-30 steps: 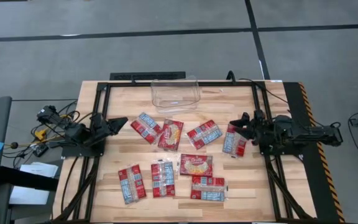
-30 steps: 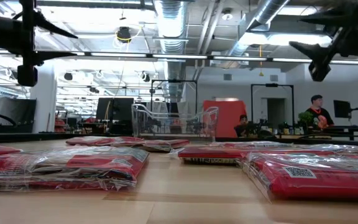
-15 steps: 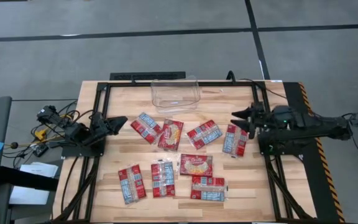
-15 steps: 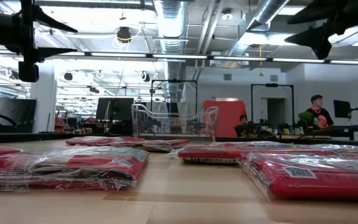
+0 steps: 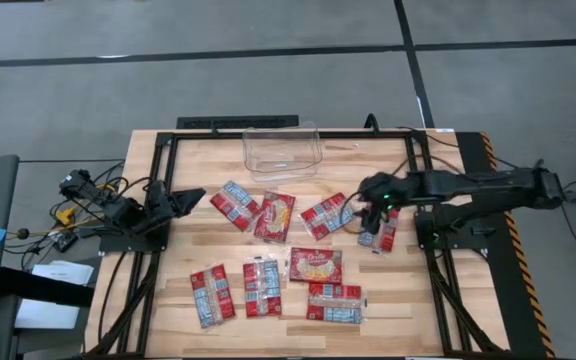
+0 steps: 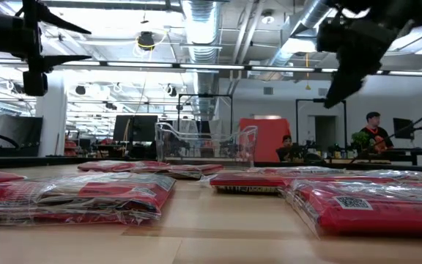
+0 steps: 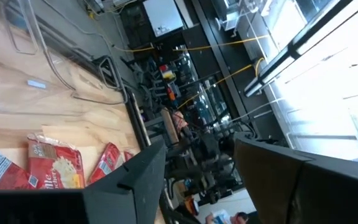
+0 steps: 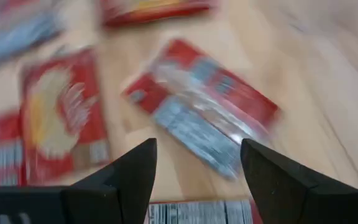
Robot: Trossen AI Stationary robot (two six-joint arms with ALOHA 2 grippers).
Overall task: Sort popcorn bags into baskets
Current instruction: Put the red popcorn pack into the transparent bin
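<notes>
Several red popcorn bags lie flat on the wooden table, among them one (image 5: 328, 215) and one (image 5: 378, 228) at the right and one with a yellow picture (image 5: 275, 216) in the middle. The clear tub (image 5: 281, 150) stands at the far edge, and it also shows in the low view (image 6: 206, 143). My right gripper (image 5: 365, 190) hangs open above the table between the two right bags, touching nothing. In the right wrist view a bag (image 8: 204, 112) lies ahead of the gripper (image 8: 197, 171). My left gripper (image 5: 190, 195) waits open at the table's left side.
More bags lie in a near row: (image 5: 212, 294), (image 5: 263, 287), (image 5: 316, 265), (image 5: 335, 302), and one (image 5: 235, 204) lies beside the yellow-picture bag. A black frame (image 5: 268, 133) borders the table top. Bare wood shows between the tub and the bags.
My right gripper has come down and reached toward the table's left edge, out from the right frame to above the rightmost bags, tipping its fingers downward. The bags and the tub have stayed where they were.
</notes>
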